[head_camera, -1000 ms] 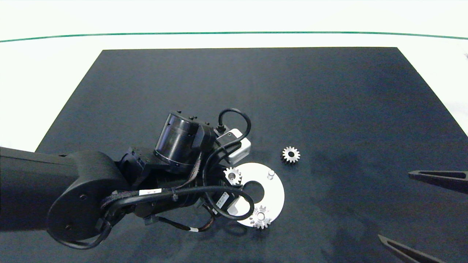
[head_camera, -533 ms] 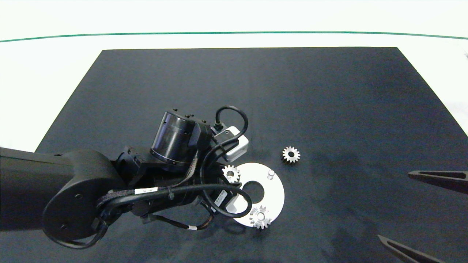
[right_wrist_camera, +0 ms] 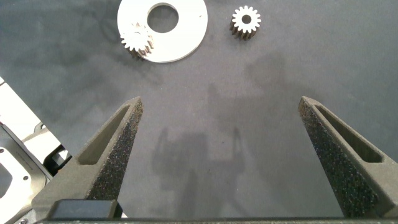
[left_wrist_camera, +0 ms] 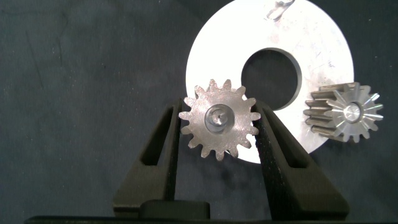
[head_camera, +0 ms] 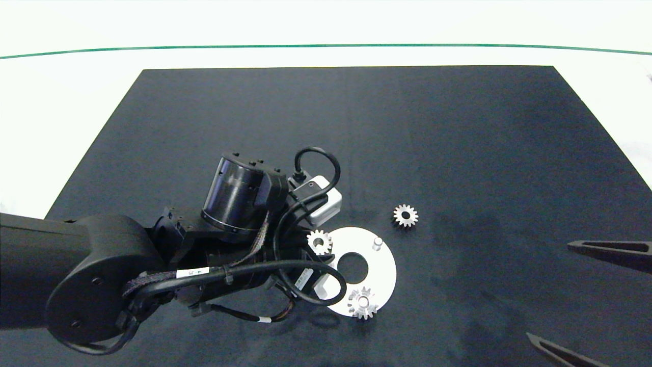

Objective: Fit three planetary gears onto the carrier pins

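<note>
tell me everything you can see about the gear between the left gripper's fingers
The gear is a small silvery metal spur gear with short blunt teeth all round and a dull, scuffed face. It is held above the edge of the white disc, a carrier pin showing in its centre hole. The left gripper grips it, a dark finger on each side.

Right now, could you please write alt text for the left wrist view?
The left gripper has its fingers on either side of a gear held above a pin at the white disc's edge. A second gear sits on another pin, and a third pin stands bare.
</note>
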Controlling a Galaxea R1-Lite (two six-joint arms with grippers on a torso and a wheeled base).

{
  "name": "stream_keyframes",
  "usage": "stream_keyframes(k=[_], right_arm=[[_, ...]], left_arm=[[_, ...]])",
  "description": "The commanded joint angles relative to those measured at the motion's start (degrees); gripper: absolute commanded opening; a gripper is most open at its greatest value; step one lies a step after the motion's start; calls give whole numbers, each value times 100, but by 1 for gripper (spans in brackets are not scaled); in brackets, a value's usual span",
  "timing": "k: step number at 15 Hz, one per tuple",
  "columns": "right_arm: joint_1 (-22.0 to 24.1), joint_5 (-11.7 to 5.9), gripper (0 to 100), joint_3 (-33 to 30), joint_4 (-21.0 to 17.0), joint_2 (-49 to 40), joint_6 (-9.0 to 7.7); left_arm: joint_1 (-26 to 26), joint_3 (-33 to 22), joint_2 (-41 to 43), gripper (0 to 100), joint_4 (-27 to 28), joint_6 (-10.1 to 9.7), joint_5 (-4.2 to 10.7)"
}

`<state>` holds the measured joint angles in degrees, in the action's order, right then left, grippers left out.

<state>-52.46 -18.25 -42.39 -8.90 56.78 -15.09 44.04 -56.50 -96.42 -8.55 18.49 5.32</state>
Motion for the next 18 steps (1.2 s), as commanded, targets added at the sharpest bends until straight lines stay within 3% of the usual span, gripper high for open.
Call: stream_keyframes(k=[1, 18], right_arm=[[-1, -12, 100, 2, -7, -18, -11], [-10, -12, 100, 2, -7, -27, -11]], left_arm=[[-1, 25, -9, 22, -7, -4, 5], [-1, 192, -132, 22, -314, -12, 5]])
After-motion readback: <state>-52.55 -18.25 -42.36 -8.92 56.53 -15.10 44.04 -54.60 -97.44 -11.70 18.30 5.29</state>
